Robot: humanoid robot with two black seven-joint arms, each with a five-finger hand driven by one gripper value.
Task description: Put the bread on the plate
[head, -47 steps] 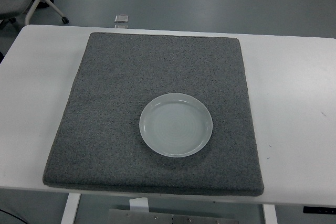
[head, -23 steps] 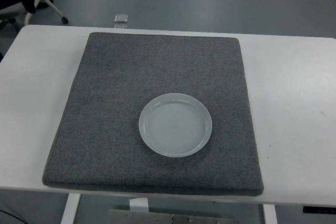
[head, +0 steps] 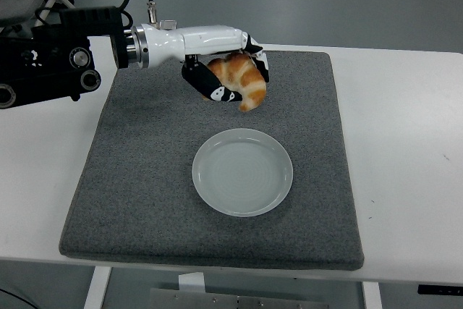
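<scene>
- The left hand (head: 230, 70) is reaching in over the grey mat (head: 145, 171), and its fingers are curling around a croissant (head: 241, 79), so it is gripping the bread from the side.
- The croissant is hanging in this grip above the far part of the mat; the pale green plate (head: 242, 172) is lying nearer to the robot than the hand, a little to its right, and it is holding nothing yet.
- Judging by its look, the croissant is light and soft, with a flaky crust that is probably breaking easily, so a strong squeeze is likely crushing it.
- The thick middle of the croissant seems the best place to hold; the thin curved ends are looking weaker, and one end is pointing down, free of the fingers.
- The glazed surface is perhaps a little slippery, but the low weight should be helping the grip.
- The fingers are hiding part of the croissant, so I cannot tell how deep it is sitting in the palm.
- The black arm is being cut off at the left edge of the view, and the right hand is not showing at all.
- The white table (head: 405, 150) is carrying the mat.
</scene>
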